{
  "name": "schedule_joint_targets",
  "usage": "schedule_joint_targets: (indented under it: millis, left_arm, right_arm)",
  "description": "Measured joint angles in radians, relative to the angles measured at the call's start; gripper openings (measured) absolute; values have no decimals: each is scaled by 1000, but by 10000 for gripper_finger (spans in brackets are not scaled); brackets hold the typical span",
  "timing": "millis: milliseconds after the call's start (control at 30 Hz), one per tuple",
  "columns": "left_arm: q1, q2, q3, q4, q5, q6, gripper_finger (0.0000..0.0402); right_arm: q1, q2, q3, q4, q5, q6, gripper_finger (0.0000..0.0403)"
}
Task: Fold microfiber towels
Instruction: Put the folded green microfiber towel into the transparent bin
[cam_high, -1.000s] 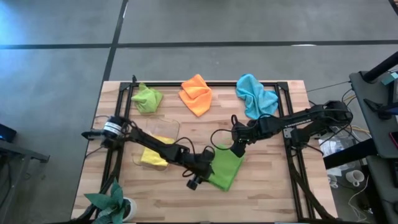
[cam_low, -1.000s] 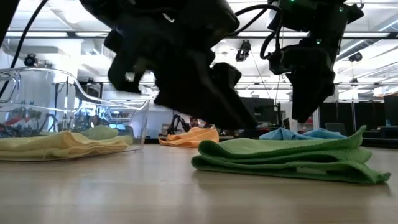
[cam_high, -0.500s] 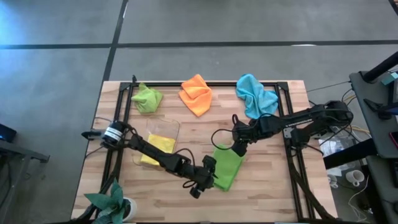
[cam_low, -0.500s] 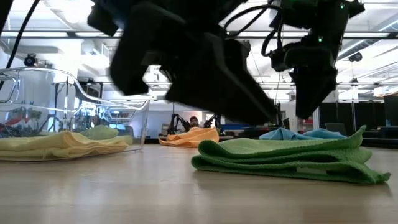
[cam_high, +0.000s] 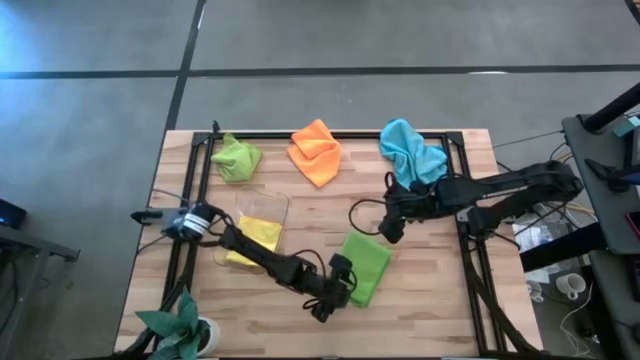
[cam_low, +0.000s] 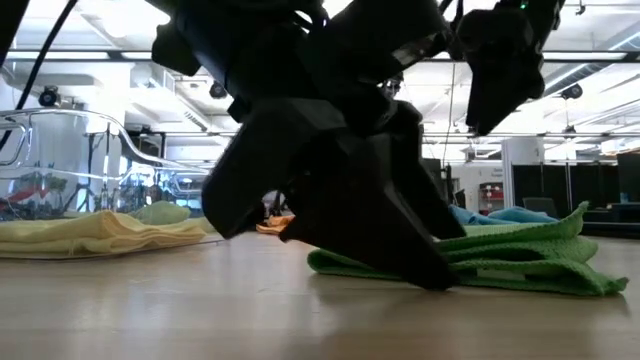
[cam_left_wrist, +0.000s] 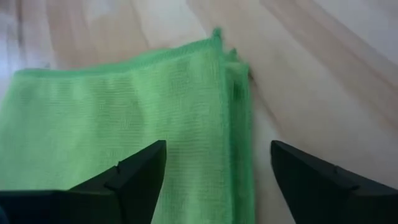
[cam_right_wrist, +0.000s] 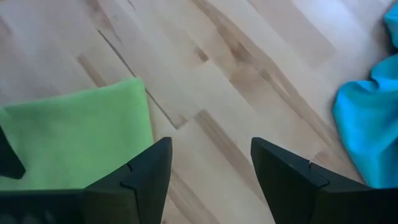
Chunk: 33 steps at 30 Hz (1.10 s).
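Fingers of left gripper (cam_high: 338, 283) now spread open over folded green towel (cam_high: 366, 263); right gripper (cam_high: 392, 228), open, lifted away.

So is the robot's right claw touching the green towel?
Apart. The right wrist view shows the right gripper open above bare wood, the folded green towel off to one side. The high view shows it lifted past the towel's edge.

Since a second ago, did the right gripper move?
Yes. In the high view the right gripper has pulled off the green towel, toward the blue towel at the far edge.
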Motion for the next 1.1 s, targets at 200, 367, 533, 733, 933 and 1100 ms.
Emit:
schedule_joint_targets:
  millis: [200,367,533,733,933,1100]
  left_arm:
    - [10,6,1,-23,10,-39,205]
    - [38,17,-5,-61,73,-62,87]
    - [77,25,-6,-100,81,-50,11]
    - [128,-40,-5,-249,119,98,3]
    - [229,-146,-15,-509,135,339,1]
    - [382,-228,-6,-638,130,441,1]
  right_arm:
    - [0,-40,1,-16,0,11,217]
    - [0,-47,11,-21,-1,19,217]
    - [0,-47,20,-20,-1,19,217]
    - [2,-47,21,-19,-1,23,217]
    - [9,-48,20,-20,-5,38,217]
    - [22,-48,20,-19,-5,38,217]
